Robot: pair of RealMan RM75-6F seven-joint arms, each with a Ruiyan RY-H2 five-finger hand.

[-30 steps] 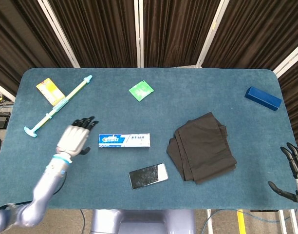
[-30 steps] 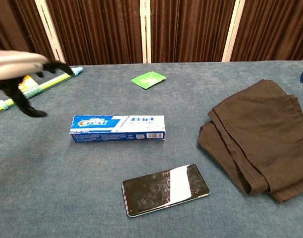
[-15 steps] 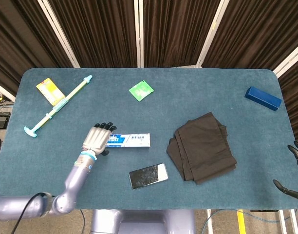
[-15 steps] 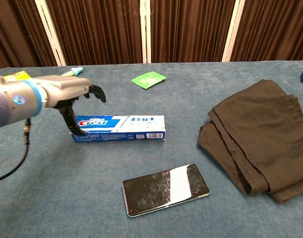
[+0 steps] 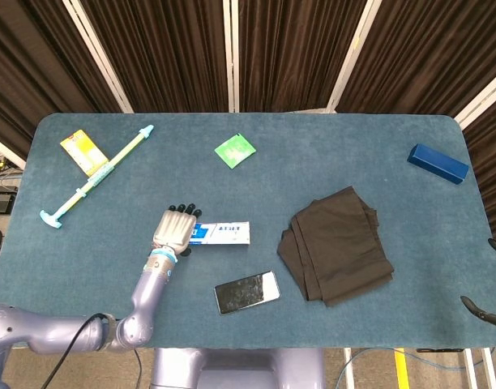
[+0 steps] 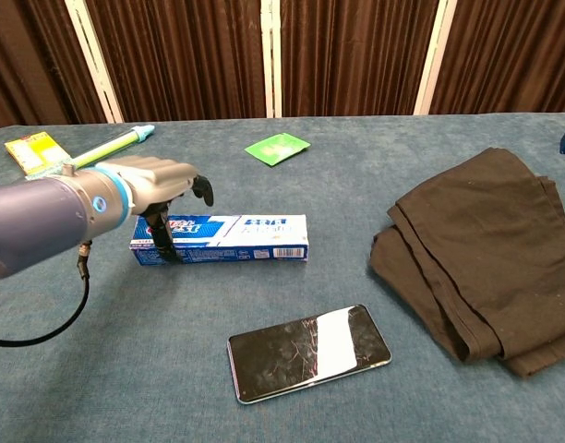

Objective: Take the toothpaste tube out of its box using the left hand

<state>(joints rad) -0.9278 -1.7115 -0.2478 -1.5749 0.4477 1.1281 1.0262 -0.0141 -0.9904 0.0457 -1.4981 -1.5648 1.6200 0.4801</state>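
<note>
left hand (image 6: 158, 185): sits over the left end of the toothpaste box (image 6: 229, 238), fingers arched down with a thumb tip by the front face; looks like it's closing on that end but a firm grip isn't clear, so can't tell if it's holding yet.
why there: judging by the task, it needs the end flap, so it comes at the box end-on rather than mid-length.
toothpaste box: lies flat, long side toward the robot, near the desk's middle-left; flaps look closed, tube not visible, presumably still inside.
right hand (image 5: 495, 275): only fingertips show at the far right edge of the head view, off the desk; open or closed can't be told.
phone (image 6: 308, 352): face up, cracked screen, in front of the box, apart from it.
black cloth (image 6: 486, 249): folded heap right of the box, well apart.
other items: green sachet (image 5: 234, 150), long toothbrush-like stick (image 5: 98, 176), yellow packet (image 5: 84, 151), blue block (image 5: 438, 163), all far from the box.
desk (image 5: 256, 340): blue felt-like top, rounded corners.
room: dark brown curtains with pale vertical strips behind.
</note>
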